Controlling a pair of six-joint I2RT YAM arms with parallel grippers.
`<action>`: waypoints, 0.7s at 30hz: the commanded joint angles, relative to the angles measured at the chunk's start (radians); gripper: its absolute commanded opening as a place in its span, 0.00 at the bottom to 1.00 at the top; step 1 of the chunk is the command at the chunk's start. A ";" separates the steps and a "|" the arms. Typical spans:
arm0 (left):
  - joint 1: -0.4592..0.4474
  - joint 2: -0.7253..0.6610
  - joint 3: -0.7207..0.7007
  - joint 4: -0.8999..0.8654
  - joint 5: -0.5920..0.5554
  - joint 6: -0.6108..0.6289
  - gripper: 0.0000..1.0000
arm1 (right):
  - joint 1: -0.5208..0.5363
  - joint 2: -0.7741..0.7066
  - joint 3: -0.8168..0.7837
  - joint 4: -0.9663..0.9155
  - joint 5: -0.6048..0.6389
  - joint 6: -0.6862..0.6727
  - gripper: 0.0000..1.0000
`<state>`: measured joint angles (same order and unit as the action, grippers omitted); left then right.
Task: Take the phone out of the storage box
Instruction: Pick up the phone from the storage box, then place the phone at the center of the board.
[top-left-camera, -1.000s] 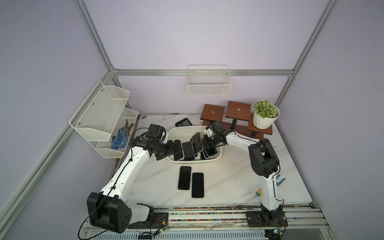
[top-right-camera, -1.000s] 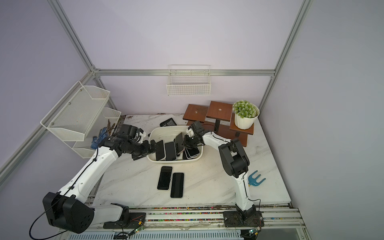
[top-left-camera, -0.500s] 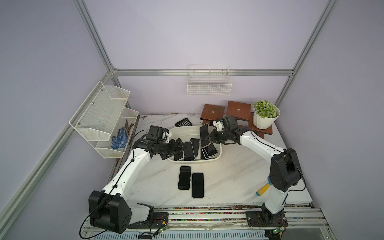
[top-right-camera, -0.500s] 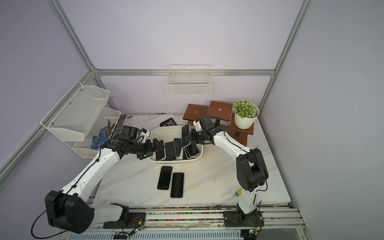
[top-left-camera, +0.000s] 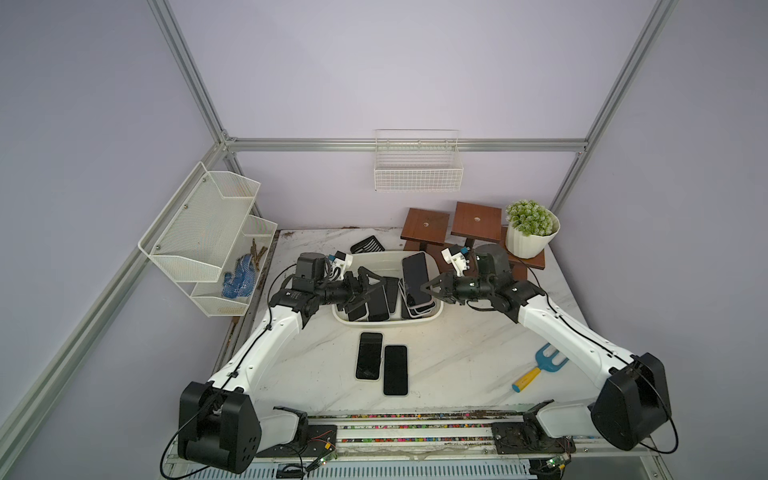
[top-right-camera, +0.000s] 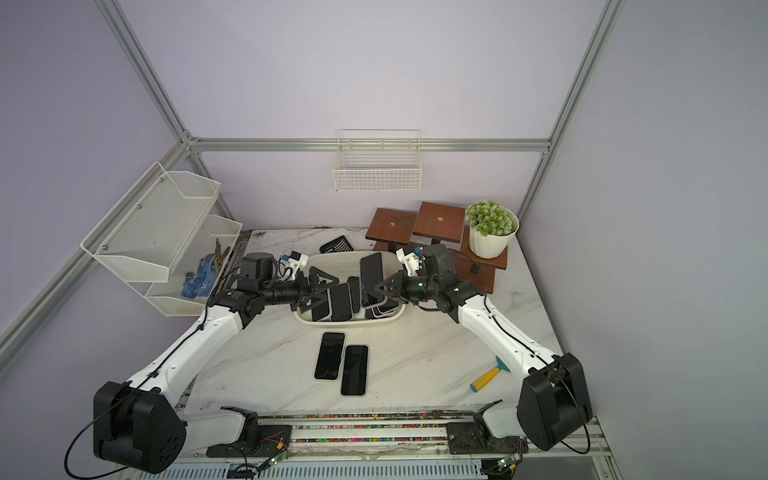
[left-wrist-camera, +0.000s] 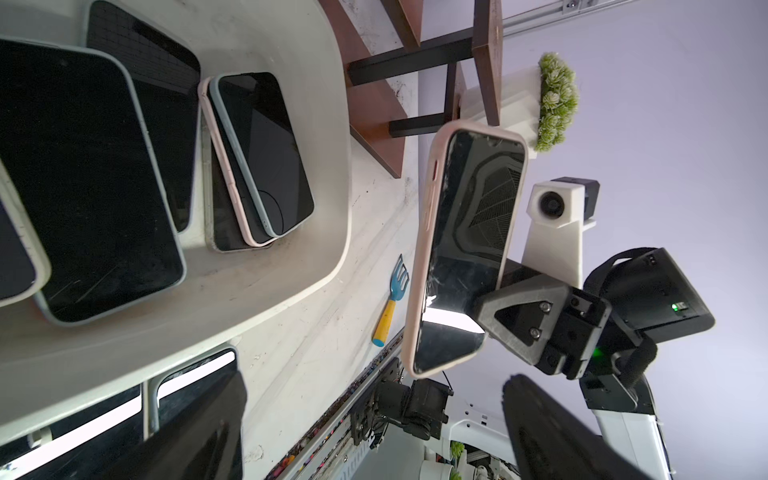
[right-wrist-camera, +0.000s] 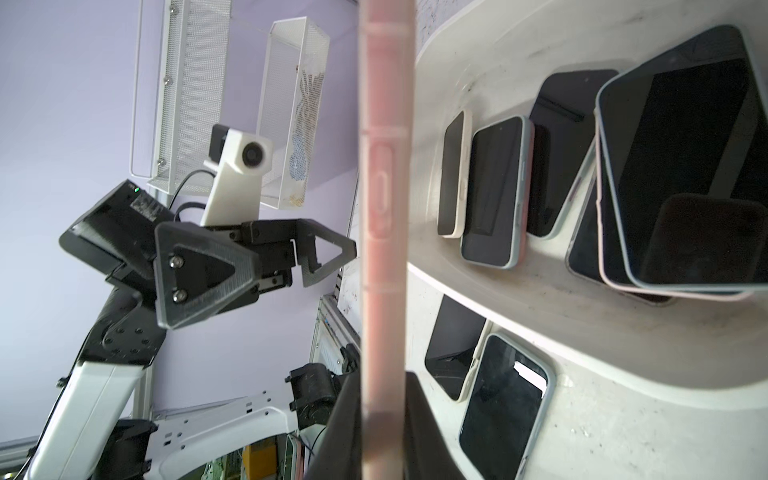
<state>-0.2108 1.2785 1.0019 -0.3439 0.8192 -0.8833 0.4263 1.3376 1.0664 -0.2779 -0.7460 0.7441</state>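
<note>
A marble-topped table (top-left-camera: 457, 345) stands inside a lilac-walled booth, with two white robot arms reaching in from its near edge. The right gripper (top-left-camera: 424, 289) is clenched on the lower end of a phone (top-left-camera: 415, 272) in a pale pink case, its dark screen turned up and toward the left arm. The phone is held in the air, tilted, above the right end of the storage box (top-left-camera: 376, 255). It is clear of the other phones (top-left-camera: 378, 305) that lie overlapping inside the tub. From the left wrist camera the phone (left-wrist-camera: 465, 232) stands free of the tub's rim, with the black jaws pressed on both faces near its bottom. The left gripper (top-left-camera: 374, 287) hangs over the left end of the box, spread wide and holding nothing. The right wrist camera shows its fingers (right-wrist-camera: 199, 266) well apart. Two more phones (top-left-camera: 369, 357) lie flat, side by side and face up, on the table just in front of the box. A blue garden fork (top-left-camera: 540, 368) with a yellow handle lies near the right arm.
</note>
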 joint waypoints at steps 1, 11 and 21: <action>-0.012 -0.038 -0.018 0.081 0.053 -0.028 1.00 | -0.002 -0.120 -0.059 0.024 -0.044 0.005 0.00; -0.084 -0.089 -0.120 0.089 0.037 -0.020 1.00 | 0.000 -0.434 -0.378 -0.073 0.003 0.055 0.00; -0.155 -0.107 -0.166 0.073 -0.012 -0.008 1.00 | 0.014 -0.628 -0.596 -0.157 0.041 0.079 0.00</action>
<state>-0.3508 1.2003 0.8394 -0.2935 0.8249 -0.9024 0.4316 0.7456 0.4976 -0.4553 -0.7124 0.8143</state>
